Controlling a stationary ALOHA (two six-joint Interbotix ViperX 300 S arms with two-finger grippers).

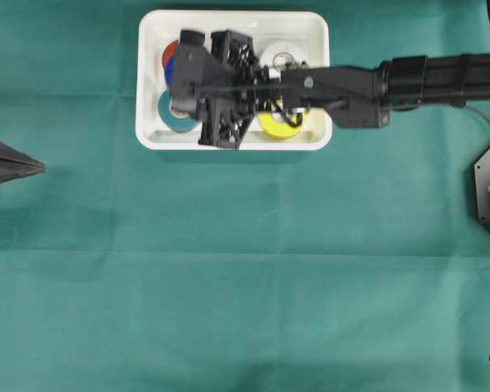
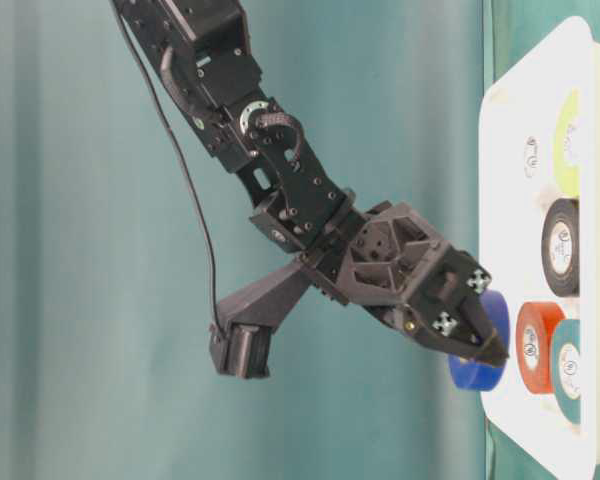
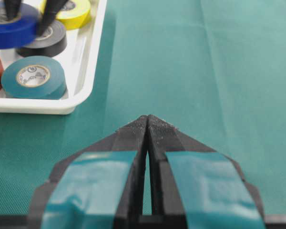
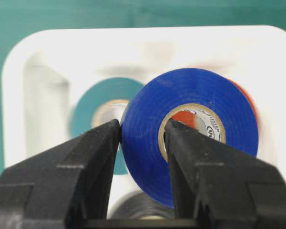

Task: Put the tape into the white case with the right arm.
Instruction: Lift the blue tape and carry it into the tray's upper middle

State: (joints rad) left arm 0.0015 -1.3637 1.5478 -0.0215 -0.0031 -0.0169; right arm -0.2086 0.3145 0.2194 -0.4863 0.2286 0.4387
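Right arm (image 1: 408, 79) reaches level over the case (image 1: 233, 140), wrist angled down; its gripper (image 4: 142, 138) pinches blue tape (image 4: 190, 129) through one wall. Left gripper (image 3: 147, 125) clenched, empty.

The right arm (image 1: 416, 80) stretches across over the case (image 1: 314, 24), its gripper (image 4: 142, 143) angled down and pinching the blue tape (image 4: 148, 138) by the wall, one finger through the core, while the left gripper (image 3: 147, 125) sits well clear, jaws pressed together.
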